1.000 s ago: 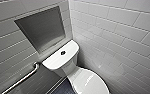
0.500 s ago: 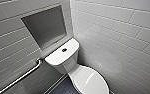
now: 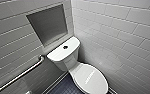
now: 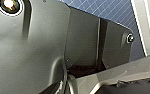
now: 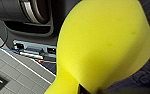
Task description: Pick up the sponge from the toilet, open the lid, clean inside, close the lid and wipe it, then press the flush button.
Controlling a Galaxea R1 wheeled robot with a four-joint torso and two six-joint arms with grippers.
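Note:
The white toilet (image 3: 66,62) stands in the corner of the tiled walls in the head view. Its oval lid (image 3: 91,77) is down over the bowl. The small dark flush button (image 3: 65,47) sits in the middle of the flat cistern top. In the right wrist view the bright yellow sponge (image 5: 103,45) looms large, pinched at its narrow end by my right gripper (image 5: 82,88), which is shut on it. The sponge hangs above dark blue floor tiles. My left gripper stands open and nothing shows held in the left wrist view.
A flat grey framed panel (image 3: 49,23) is on the wall above the cistern. A metal grab bar (image 3: 23,72) runs along the left wall. The dark blue tiled floor (image 3: 63,87) lies in front of the toilet, with white tiled walls on both sides.
The whole head view has shifted slightly, so the camera has moved. The toilet and its lid stand as before.

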